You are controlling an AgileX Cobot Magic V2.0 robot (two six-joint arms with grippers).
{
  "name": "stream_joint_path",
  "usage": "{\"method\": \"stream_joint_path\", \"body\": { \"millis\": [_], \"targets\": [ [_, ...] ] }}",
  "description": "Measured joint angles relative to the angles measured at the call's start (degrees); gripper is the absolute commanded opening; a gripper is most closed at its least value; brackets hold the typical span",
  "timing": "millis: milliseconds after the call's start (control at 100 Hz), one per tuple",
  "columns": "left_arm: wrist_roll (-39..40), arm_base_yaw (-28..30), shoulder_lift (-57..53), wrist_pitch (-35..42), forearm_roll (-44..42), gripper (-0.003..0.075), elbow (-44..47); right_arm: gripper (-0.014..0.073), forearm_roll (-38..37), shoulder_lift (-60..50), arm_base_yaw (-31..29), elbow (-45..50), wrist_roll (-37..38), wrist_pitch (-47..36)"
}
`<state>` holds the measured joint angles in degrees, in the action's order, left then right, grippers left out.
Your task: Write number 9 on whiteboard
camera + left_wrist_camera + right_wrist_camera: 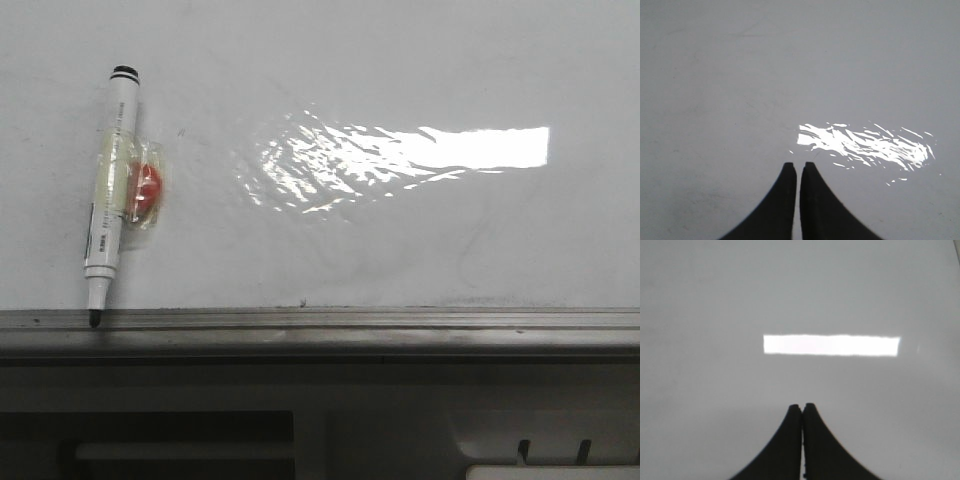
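The whiteboard (420, 240) fills the front view, glossy white with a bright glare patch, and no number 9 shows on it. A white marker (110, 190) lies on the board at the left, its black tip at the grey rail, with a red blob taped to its barrel. Neither gripper appears in the front view. In the left wrist view my left gripper (799, 166) hangs over bare whiteboard (740, 75), fingers nearly together with a thin slit and nothing between them. In the right wrist view my right gripper (802, 407) is shut and empty over bare whiteboard (715, 300).
A grey metal rail (400, 328) runs along the board's near edge. Below it sits dark and pale robot housing (300, 430). Faint smudges mark the board right of the glare.
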<state>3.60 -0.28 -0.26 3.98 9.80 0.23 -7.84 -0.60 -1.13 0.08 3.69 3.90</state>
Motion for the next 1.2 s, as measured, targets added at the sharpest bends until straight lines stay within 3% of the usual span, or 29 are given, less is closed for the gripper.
{"method": "stream_joint_path", "body": {
  "millis": [180, 320, 470, 540, 660, 730, 880, 1080, 1200],
  "targets": [
    [-0.91, 0.0, 0.0, -8.72, -6.09, -0.002, -6.06, -0.0069, 2.64, 0.33, 0.0, -7.0, 0.1, 13.56],
    [-1.39, 0.0, 3.33, -15.48, -9.09, -0.002, -16.17, -0.0069, 4.94, 4.58, 0.0, -12.23, 0.21, 17.29],
    [-1.62, 0.0, 7.54, -17.15, -9.8, 0.0001, -21.05, -0.0069, 5.8, 8.02, 0.0, -14.28, 0.31, 18.1],
    [-1.87, 0.0, 8.21, -17.15, -10.25, 0.0094, -21.27, -0.0069, 5.92, 8.47, 0.0, -14.27, 0.31, 18.1],
    [-1.97, 0.0, 8.49, -15.71, -10.25, 0.0375, -21.27, -0.0069, 6.03, 8.49, 0.0, -14.27, 0.31, 18.62],
    [-1.97, 0.0, 8.49, -13.36, -9.8, 0.0453, -20.74, -0.0069, 6.1, 8.49, 0.0, -14.27, 0.31, 19.03],
    [-1.97, 0.0, 9.61, -6.96, -5.74, 0.0451, -16.9, -0.0069, 6.1, 8.49, 0.0, -14.27, 0.31, 19.12],
    [-2.08, -0.43, 11.98, -5.01, -2.81, 0.0451, -15.32, -0.0069, 6.24, 8.49, 0.0, -14.27, 0.31, 19.15],
    [-2.08, -3.69, 14.66, -3.98, -2.03, 0.0451, -15.32, -0.0069, 6.28, 8.49, 0.0, -13.5, 0.31, 17.83]
  ]
}}
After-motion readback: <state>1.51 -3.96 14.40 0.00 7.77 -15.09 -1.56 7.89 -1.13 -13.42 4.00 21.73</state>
